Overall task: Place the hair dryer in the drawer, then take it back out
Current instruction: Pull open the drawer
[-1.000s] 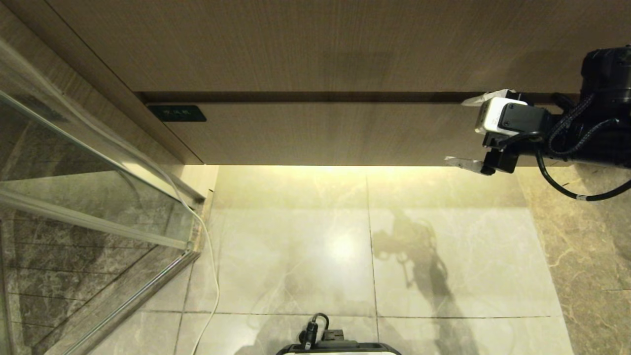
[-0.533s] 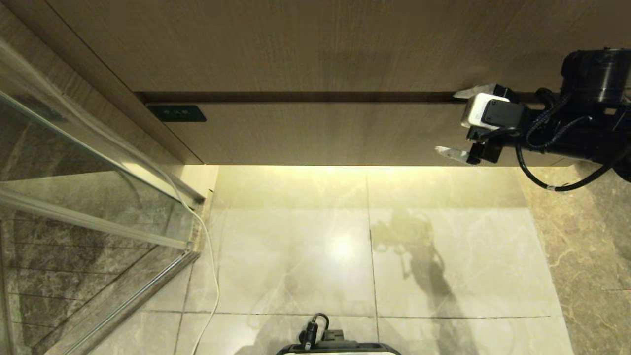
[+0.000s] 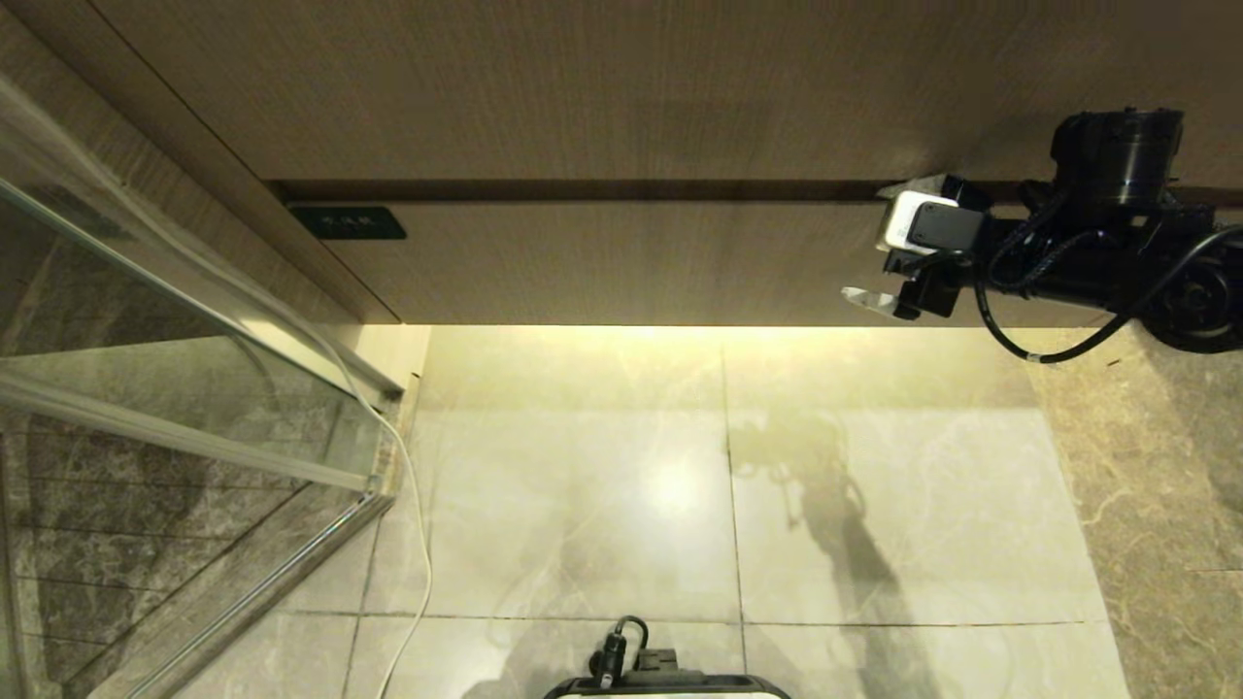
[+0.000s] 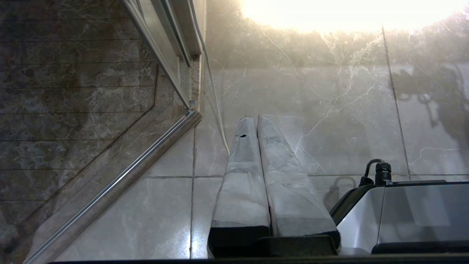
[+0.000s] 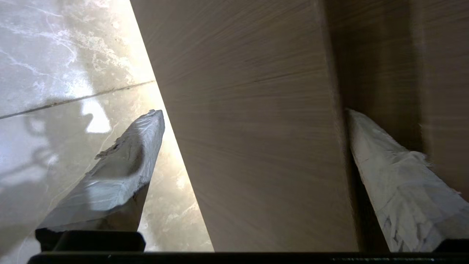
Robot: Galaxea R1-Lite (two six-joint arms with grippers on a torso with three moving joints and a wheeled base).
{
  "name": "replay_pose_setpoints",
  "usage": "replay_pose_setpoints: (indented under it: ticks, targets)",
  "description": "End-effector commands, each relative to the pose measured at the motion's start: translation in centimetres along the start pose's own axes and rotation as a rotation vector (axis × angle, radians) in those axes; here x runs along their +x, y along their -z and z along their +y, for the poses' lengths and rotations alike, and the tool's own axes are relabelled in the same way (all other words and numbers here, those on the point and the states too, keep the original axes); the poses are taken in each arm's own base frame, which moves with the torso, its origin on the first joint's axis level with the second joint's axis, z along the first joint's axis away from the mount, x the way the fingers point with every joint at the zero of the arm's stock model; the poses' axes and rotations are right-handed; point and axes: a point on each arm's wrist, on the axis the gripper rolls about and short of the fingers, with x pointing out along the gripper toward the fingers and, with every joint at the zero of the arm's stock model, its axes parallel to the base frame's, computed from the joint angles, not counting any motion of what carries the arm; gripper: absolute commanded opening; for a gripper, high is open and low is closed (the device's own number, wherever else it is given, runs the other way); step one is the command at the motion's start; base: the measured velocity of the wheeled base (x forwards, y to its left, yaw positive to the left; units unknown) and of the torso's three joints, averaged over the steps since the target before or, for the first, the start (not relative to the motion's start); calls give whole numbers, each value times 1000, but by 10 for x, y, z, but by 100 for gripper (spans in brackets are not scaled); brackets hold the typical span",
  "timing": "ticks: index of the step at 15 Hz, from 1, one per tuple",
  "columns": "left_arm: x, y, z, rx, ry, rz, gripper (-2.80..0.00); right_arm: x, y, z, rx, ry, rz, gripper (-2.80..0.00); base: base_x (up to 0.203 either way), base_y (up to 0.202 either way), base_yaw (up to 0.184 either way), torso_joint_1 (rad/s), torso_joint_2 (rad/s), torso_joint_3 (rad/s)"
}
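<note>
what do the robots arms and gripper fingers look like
The right arm is black with looping black cables and a white block with a black plate at the wrist. Right gripper and left gripper have long tapered fingers wrapped in worn whitish tape on black bases.

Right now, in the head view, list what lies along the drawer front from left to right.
Glass shower panel → small black label → plain drawer front → right end effector, open across that front.
</note>
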Motion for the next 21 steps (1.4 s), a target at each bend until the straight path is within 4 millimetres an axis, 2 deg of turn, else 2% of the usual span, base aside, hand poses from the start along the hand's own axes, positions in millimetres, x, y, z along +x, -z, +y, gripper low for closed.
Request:
replay_pose_setpoints:
  ticks: [1,4,8,12,17,21]
  targets:
    - [0,0,0,0,0,0,-280,9,4,5,-3,-14,3,0,0,0,0,0,0,0]
    - [0,0,0,0,0,0,-280,10,6,7,3,-29,14,0,0,0,0,0,0,0]
    - [0,0,0,0,0,1,-280,1,11,21,74,-200,86,0,0,0,0,0,0,0]
    - [0,0,0,0,0,1,-280,-4,11,20,136,-179,177,0,0,0,0,0,0,0]
    - [0,0,0,0,0,1,-280,-7,12,23,159,-203,199,0,0,0,0,0,0,0]
    - [0,0,0,0,0,0,-280,-25,11,32,218,-277,271,0,0,0,0,0,0,0]
